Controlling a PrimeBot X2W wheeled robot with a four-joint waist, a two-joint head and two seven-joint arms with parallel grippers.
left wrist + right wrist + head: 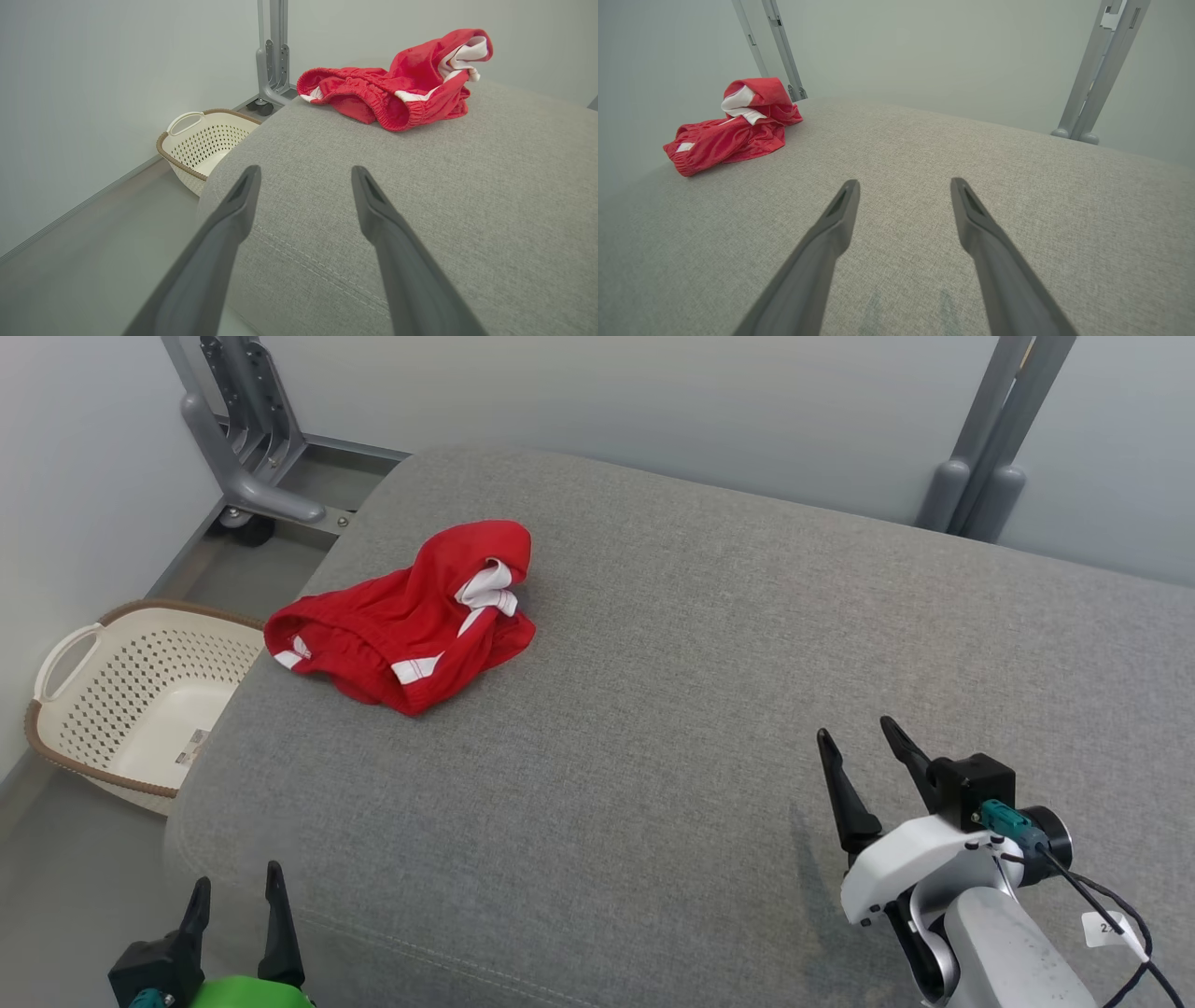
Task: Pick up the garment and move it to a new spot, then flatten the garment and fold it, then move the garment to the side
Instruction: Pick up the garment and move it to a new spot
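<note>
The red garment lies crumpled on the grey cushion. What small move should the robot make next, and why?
Probably reach the left gripper forward toward the red garment. It lies crumpled and untouched near the left side of the grey cushion, closer to that gripper than to the right gripper; both are open and empty.

Coarse, matt grey woven cloth across the cushion (709, 709). On the cushion, soft red cloth with white trim and a gathered elastic band: the garment (392, 630). Beside the cushion, smooth cream perforated plastic with a brown woven-look rim: the basket (131, 695). Behind the cushion, matt grey metal posts (245, 439). Above it, matt dark plastic fingers (829, 242) on the right gripper (853, 728).
</note>
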